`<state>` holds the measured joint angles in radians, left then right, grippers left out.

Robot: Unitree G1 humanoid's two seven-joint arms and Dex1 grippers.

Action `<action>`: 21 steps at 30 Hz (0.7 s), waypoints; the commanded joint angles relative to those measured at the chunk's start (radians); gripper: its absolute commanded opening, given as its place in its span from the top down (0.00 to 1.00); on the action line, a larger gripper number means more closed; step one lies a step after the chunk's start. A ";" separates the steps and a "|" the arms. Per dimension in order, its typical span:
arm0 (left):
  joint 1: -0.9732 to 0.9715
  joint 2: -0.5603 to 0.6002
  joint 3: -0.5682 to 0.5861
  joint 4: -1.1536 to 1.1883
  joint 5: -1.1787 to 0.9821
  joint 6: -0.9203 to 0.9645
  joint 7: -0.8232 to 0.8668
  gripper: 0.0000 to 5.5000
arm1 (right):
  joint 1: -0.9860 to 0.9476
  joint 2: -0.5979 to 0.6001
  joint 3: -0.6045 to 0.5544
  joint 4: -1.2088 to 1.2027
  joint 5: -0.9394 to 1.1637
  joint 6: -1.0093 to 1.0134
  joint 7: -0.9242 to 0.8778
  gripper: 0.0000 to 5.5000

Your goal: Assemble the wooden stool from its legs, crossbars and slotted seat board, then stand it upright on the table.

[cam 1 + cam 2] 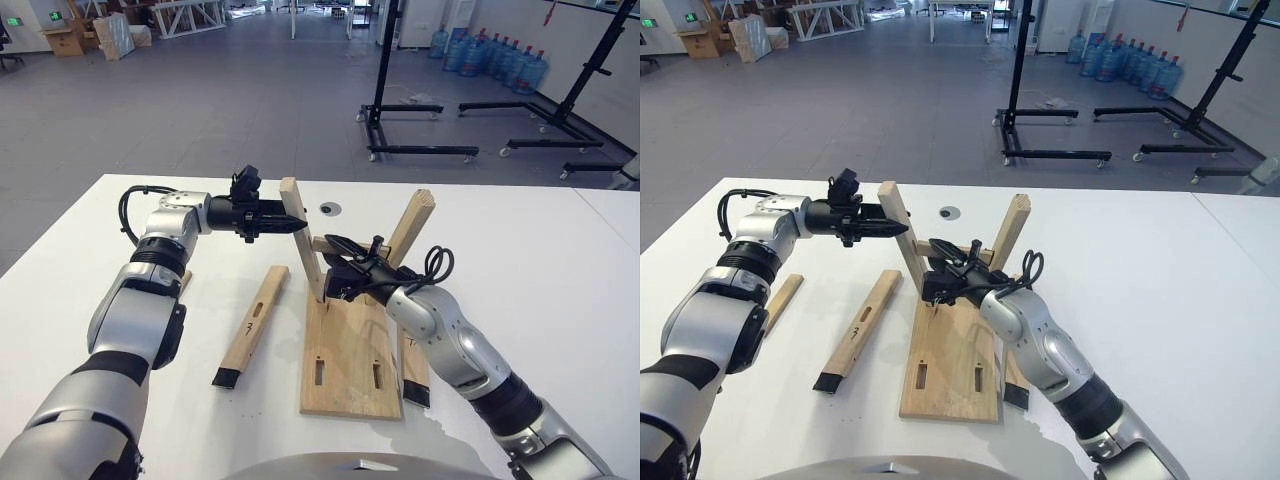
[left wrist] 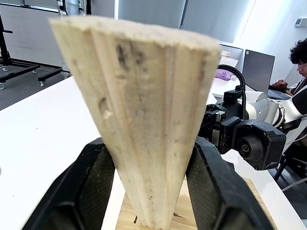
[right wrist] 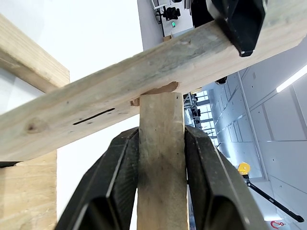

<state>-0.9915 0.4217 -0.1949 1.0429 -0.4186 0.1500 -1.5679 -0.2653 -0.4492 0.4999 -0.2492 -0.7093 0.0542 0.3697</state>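
The slotted seat board (image 1: 350, 365) lies flat on the white table. Two legs stand in it, leaning apart: a left leg (image 1: 300, 240) and a right leg (image 1: 412, 225). My left gripper (image 1: 297, 224) is shut on the left leg near its top; the left wrist view shows that leg (image 2: 144, 120) between the fingers (image 2: 91, 187). A short crossbar (image 1: 320, 243) spans between the two legs. My right gripper (image 1: 335, 256) is shut on it, and the crossbar (image 3: 160, 187) butts against the left leg (image 3: 120, 100) at a notch.
A loose leg (image 1: 250, 325) lies left of the board. A shorter wooden piece (image 1: 780, 300) lies by my left arm, and another leg (image 1: 414, 378) rests along the board's right edge. A round grommet hole (image 1: 329, 208) sits behind the legs.
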 commanded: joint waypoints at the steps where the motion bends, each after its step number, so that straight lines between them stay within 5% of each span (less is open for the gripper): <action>1: 0.186 -0.053 -0.188 0.105 0.259 0.038 0.057 0.63 | 0.003 -0.023 0.060 0.049 -0.015 -0.037 0.100 0.77; 15: 0.174 -0.041 -0.213 0.117 0.268 0.027 0.053 0.63 | 0.015 -0.003 0.081 0.086 -0.047 -0.004 0.126 0.77; 21: 0.171 -0.039 -0.218 0.123 0.271 0.023 0.049 0.63 | 0.033 -0.008 0.033 0.065 0.078 -0.026 0.162 0.55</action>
<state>-1.0132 0.4250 -0.2215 1.0678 -0.4186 0.1470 -1.5680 -0.2861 -0.4449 0.5106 -0.2199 -0.7185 0.0514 0.4243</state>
